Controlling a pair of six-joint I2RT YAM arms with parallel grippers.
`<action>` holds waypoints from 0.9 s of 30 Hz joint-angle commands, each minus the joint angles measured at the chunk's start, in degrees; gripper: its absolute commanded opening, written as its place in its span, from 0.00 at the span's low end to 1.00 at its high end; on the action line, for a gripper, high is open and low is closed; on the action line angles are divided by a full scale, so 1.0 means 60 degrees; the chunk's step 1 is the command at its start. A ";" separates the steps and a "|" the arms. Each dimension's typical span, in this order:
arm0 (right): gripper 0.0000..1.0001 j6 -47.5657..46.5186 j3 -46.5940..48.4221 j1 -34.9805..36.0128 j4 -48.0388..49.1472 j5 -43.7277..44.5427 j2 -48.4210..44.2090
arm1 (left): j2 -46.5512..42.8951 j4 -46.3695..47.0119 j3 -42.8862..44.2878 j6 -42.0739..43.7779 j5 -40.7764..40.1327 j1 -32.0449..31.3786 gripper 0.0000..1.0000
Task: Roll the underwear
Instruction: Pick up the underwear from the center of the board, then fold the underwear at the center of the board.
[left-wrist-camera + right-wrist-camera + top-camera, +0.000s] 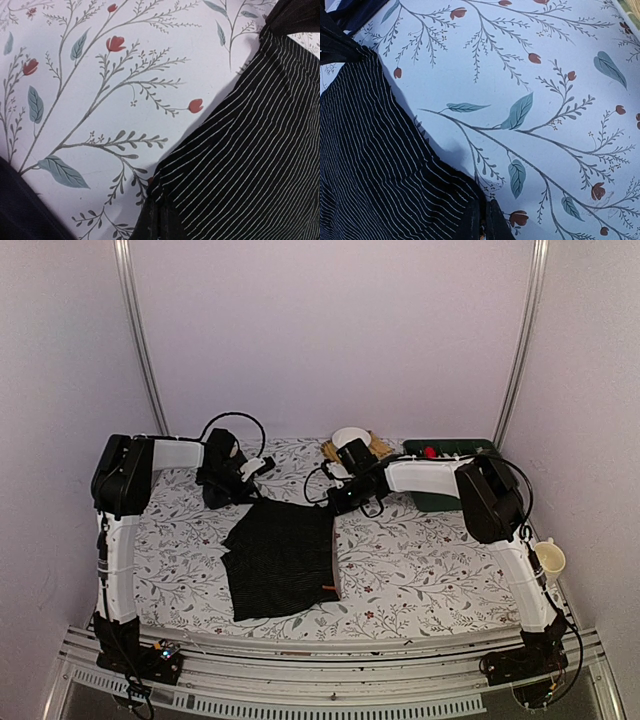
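Left claw (245, 498) and right claw (338, 506) are each pinched shut on a far corner of the underwear (282, 560), one at its left and one at its right. Flower-patterned table (430, 570) carries the garment, black with fine white stripes, spread flat at mid-table between the two arms and reaching towards the near edge. Small orange-red tag (328, 589) shows at its near right edge.
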 commanded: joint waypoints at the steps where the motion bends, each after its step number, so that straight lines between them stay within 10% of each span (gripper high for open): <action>1: 0.02 -0.0252 0.0061 0.0029 -0.0023 0.0633 -0.0045 | -0.0618 0.0454 -0.0166 -0.0230 0.0184 -0.0107 0.00; 27: 0.02 -0.3338 -0.2988 0.0666 0.2028 -0.0874 -0.3416 | -0.4947 0.3590 -0.4608 0.1026 0.1325 -0.0020 0.00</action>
